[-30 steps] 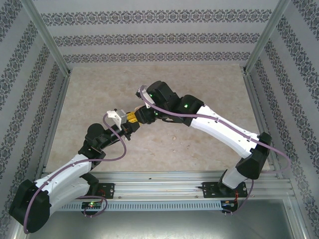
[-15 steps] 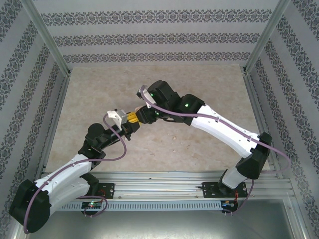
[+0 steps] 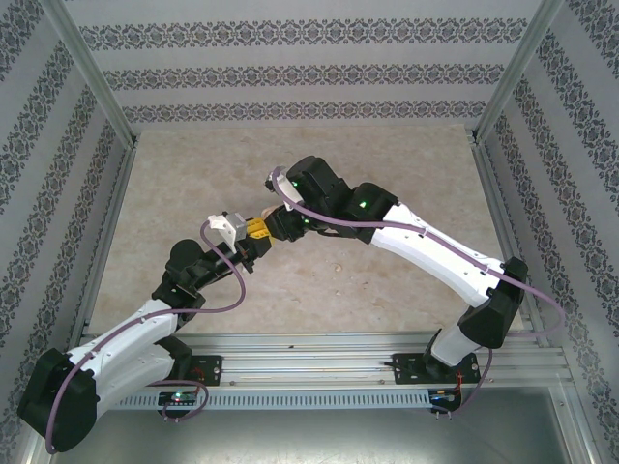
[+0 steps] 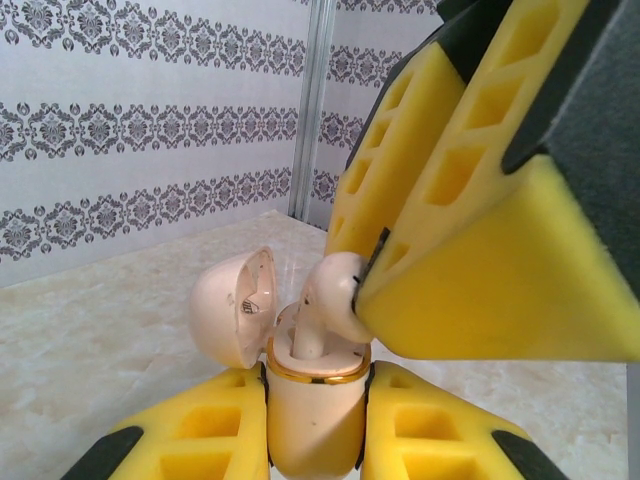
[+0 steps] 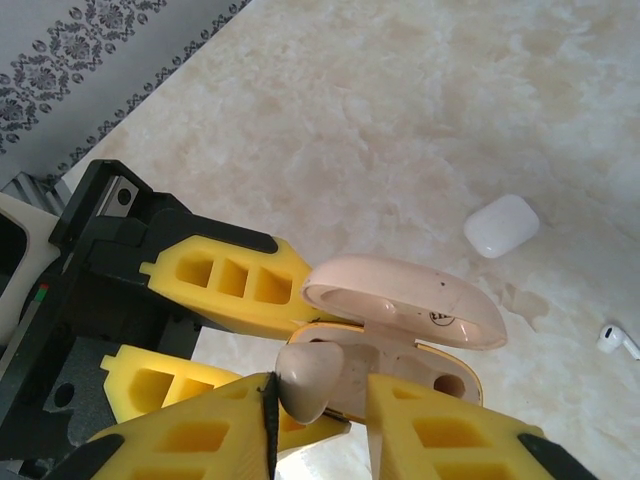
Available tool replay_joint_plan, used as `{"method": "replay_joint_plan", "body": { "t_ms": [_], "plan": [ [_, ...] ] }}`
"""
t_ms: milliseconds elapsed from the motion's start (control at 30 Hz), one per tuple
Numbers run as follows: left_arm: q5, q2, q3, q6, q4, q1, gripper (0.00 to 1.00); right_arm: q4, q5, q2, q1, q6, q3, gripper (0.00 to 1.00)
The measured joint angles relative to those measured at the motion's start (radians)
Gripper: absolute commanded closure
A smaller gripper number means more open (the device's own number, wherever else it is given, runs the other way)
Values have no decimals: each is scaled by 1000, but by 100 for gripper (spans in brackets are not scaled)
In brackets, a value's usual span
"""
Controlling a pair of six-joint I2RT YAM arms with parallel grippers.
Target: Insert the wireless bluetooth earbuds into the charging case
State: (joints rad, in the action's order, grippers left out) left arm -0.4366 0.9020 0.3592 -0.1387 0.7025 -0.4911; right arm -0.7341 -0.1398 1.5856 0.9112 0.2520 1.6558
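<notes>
My left gripper (image 4: 315,388) is shut on the charging case (image 4: 312,415), a cream pebble with a gold rim, held upright with its hinged lid (image 4: 228,308) swung open. A cream earbud (image 4: 335,295) stands with its stem in one socket. My right gripper (image 5: 320,388) straddles the earbud (image 5: 310,380) from above. One yellow finger (image 4: 480,260) touches the earbud's head, and a narrow gap shows at the other finger (image 5: 440,430). A second socket (image 5: 447,381) in the case (image 5: 420,355) is a dark hole. In the top view the left gripper (image 3: 253,240) and right gripper (image 3: 265,226) meet over the table's middle.
On the marble table (image 5: 400,100) behind the grippers lie a small closed white case (image 5: 502,225) and a loose white earbud (image 5: 618,340). Patterned walls and metal posts (image 3: 92,72) enclose the table.
</notes>
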Motion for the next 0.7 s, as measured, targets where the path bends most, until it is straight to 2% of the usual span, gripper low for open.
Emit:
{"method": "replay_joint_plan", "body": {
  "t_ms": [167, 367, 700],
  "plan": [
    [0, 0, 0, 0, 0, 0, 100, -21, -12, 0, -1, -42, 19, 79],
    [-5, -2, 0, 0, 0, 0, 100, -46, -25, 1, -19, -96, 60, 81],
    [-8, -4, 0, 0, -7, 0, 100, -77, -46, 37, -19, -125, 98, 75]
  ]
}}
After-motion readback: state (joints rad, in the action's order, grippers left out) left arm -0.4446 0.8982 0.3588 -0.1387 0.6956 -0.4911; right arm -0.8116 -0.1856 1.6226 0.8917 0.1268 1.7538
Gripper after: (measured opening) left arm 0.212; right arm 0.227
